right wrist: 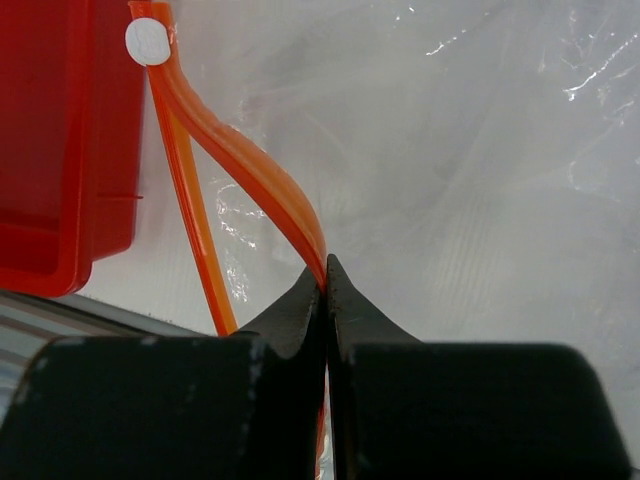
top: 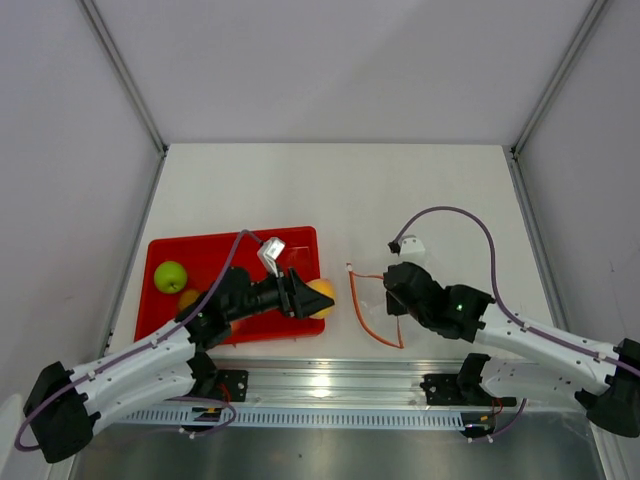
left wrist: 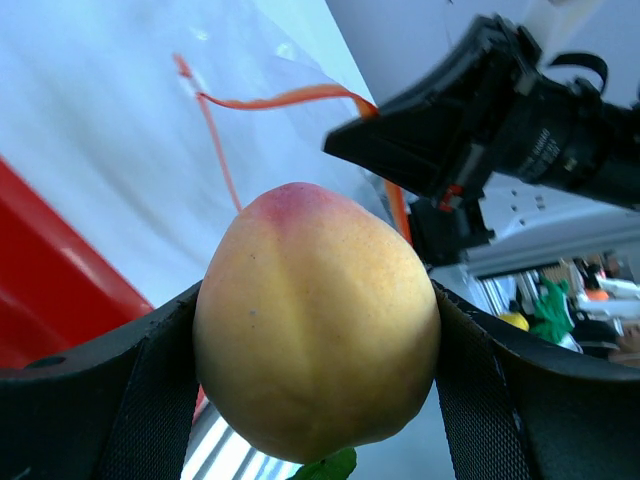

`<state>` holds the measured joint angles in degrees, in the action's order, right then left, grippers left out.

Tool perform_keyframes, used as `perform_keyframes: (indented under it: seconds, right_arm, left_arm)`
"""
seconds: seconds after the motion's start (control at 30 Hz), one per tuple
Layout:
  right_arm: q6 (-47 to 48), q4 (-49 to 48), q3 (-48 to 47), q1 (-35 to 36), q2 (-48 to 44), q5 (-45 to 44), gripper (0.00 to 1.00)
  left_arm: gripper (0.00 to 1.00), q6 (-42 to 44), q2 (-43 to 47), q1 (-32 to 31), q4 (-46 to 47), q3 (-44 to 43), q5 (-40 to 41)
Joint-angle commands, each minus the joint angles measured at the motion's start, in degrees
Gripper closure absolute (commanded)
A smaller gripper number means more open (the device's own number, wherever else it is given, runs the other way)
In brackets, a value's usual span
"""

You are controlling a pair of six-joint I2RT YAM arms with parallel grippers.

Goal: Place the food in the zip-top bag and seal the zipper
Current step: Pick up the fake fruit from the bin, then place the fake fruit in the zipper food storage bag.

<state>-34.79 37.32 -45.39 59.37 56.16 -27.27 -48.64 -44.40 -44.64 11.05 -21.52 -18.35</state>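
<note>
The clear soft plastic bag [top: 375, 300] barely shows beyond its thin red-orange zipper strip [right wrist: 250, 165], pinched in my closed right gripper [right wrist: 326, 275]. My left gripper [left wrist: 315, 380] clamps the pink-orange toy peach [left wrist: 315, 300] at the red rectangular tray's [top: 200, 250] right edge, near the bag. My left arm half hides a yellow-orange fruit [top: 189, 298] beside the green apple [top: 171, 276]. The tray rests on a white table [top: 330, 190].
</note>
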Motion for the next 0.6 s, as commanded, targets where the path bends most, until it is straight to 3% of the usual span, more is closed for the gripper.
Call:
perform_keyframes:
  seconds: [0.0,0.13,0.33,0.57]
  right_arm:
    - [-1.1,-4.7,1.3,0.7,-3.1,2.9,1.0]
    - [2.1,-7.1,2.1,0.8,-3.5,6.7,1.0]
    - [1.9,-8.7,3.4,2.3,-3.9,4.9,1.0]
    - [-1.0,-6.7,1.4,4.3,-4.0,4.4,1.0]
  left_arm:
    - [0.99,-1.6,0.5,-4.5,4.6,-1.2,2.4]
    - [0.99,-0.1,1.7,-7.9,2.5,-1.7,7.0]
    - [0.99,3.4,1.3,-9.3,0.4,-4.4,7.5]
    - [0.99,3.0,-4.4,-12.0,7.7,-4.3,7.0]
